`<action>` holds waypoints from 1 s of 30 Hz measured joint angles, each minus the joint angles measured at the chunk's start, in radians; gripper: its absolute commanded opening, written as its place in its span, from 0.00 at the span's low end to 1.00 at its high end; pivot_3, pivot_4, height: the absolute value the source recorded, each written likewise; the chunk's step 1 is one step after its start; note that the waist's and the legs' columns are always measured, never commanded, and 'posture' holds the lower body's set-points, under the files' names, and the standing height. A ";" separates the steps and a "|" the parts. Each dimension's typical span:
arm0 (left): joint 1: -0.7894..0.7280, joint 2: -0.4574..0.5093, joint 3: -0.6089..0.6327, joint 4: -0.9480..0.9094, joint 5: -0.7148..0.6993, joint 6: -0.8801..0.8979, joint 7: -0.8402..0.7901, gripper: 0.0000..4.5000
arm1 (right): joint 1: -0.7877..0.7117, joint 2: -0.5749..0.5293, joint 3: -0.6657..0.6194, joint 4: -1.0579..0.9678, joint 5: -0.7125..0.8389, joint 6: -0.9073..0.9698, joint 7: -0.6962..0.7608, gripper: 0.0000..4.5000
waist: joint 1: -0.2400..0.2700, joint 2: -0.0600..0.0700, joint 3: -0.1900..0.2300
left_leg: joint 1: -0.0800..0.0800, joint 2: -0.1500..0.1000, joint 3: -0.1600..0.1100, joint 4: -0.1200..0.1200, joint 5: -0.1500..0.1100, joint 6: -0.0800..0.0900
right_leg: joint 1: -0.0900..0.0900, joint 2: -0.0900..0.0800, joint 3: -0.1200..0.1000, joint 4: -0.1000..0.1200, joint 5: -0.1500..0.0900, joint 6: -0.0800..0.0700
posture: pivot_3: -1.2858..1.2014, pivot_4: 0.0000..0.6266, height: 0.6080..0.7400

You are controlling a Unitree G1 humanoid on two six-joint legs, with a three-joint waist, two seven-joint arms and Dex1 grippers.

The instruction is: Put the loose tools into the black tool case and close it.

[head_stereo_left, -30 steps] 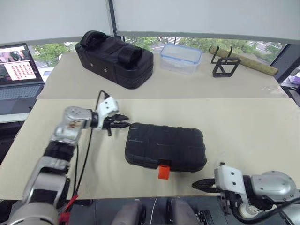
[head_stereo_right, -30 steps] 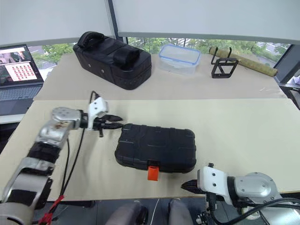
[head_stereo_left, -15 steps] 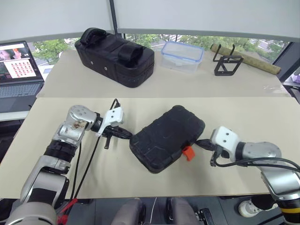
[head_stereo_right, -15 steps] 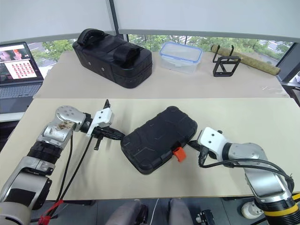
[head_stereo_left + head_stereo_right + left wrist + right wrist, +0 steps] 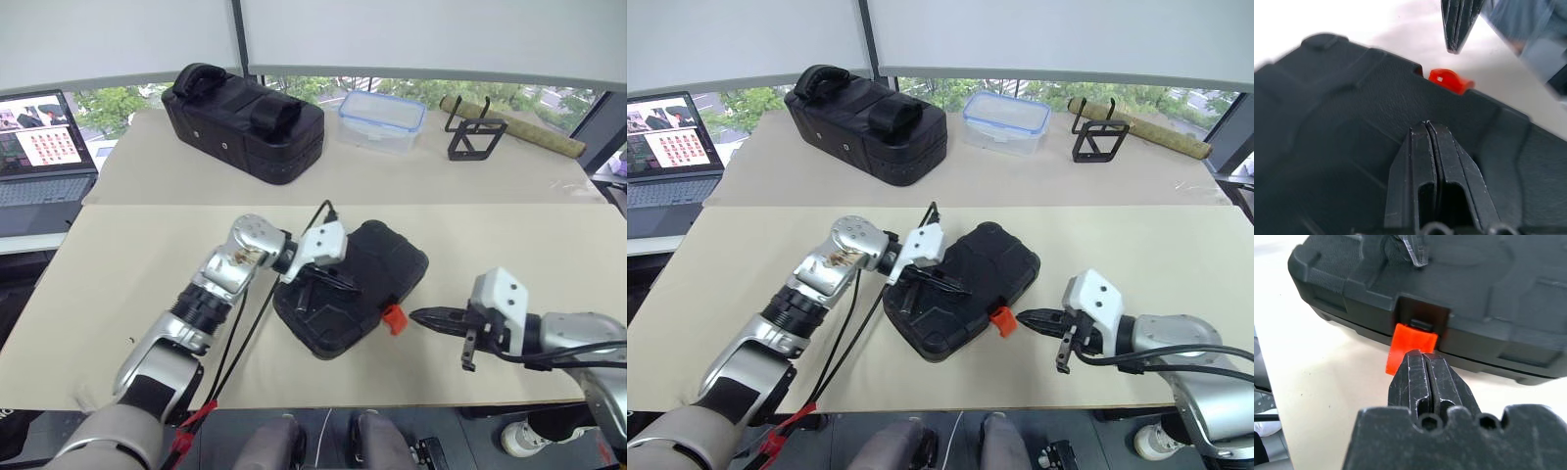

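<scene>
**Case shut and skewed; both grippers closed, the right one at the latch side**

Nearest me, at about 4 o'clock on the front table, I am holding the right gripper with its fingers pressed together and gripping nothing. Its tip is pointing at the small orange latch and, in the right wrist view, sitting just short of it; I judge I am lining up to push the latch home.

At the centre, the black tool case is lying lid-down-shut but turned diagonally, latch edge facing 4 o'clock. I am resting the left gripper, fingers likewise shut and empty, over the lid, apparently to brace the case against the push; whether it is actually pressing on the plastic I cannot tell.

Whether the latch is clicked shut I cannot make out. The case's contents are hidden, and I am seeing no loose tools on the table, so I am presuming they are inside.

Farther off, a bulky black padded bag is sitting at 11 o'clock, a clear container at 12, and a laptop, cut off, at 10.
</scene>
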 measured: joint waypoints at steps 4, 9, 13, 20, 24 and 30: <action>0.002 0.007 -0.027 0.009 0.056 -0.123 0.016 0.02 | -0.002 0.031 0.071 0.000 -0.053 -0.014 -0.046 0.00 | 0.001 -0.001 -0.004 | 0.013 0.000 0.000 -0.008 -0.003 0.000 | 0.012 -0.001 0.000 -0.005 0.000 0.001 | 0.52 0.24 0.86; 0.007 0.008 -0.026 0.015 0.059 -0.138 0.015 0.02 | -0.002 0.041 0.157 0.009 -0.127 -0.025 -0.082 0.00 | -0.001 -0.003 -0.010 | 0.014 0.000 0.000 -0.010 -0.001 0.002 | 0.011 0.000 0.000 -0.004 0.000 0.001 | 0.52 0.24 0.86; 0.007 0.000 -0.023 0.025 0.059 -0.138 0.017 0.02 | -0.007 0.065 0.197 0.036 -0.169 -0.034 -0.113 0.00 | 0.000 -0.004 -0.011 | 0.015 0.000 0.000 -0.009 -0.001 0.002 | 0.011 0.000 -0.001 -0.004 0.000 0.001 | 0.52 0.24 0.86; 0.007 -0.020 -0.015 0.038 0.059 -0.131 0.017 0.02 | -0.022 0.084 0.222 0.069 -0.220 -0.034 -0.150 0.00 | 0.004 -0.004 -0.011 | 0.015 -0.001 0.000 -0.009 -0.001 0.002 | 0.011 0.001 -0.002 -0.004 -0.001 0.001 | 0.52 0.24 0.86; 0.005 -0.029 -0.010 0.042 0.059 -0.131 0.016 0.02 | -0.018 0.086 0.243 0.080 -0.238 -0.037 -0.158 0.00 | 0.004 -0.004 -0.011 | 0.014 -0.001 0.000 -0.009 -0.001 0.002 | 0.011 0.001 -0.002 -0.004 -0.001 0.001 | 0.52 0.24 0.86; 0.003 -0.033 -0.011 0.054 0.069 -0.163 0.017 0.02 | -0.013 0.144 0.242 0.082 -0.246 -0.042 -0.188 0.00 | 0.002 -0.005 -0.012 | 0.014 -0.001 0.000 -0.009 -0.001 0.002 | 0.011 0.001 -0.001 -0.004 -0.001 0.001 | 0.52 0.24 0.86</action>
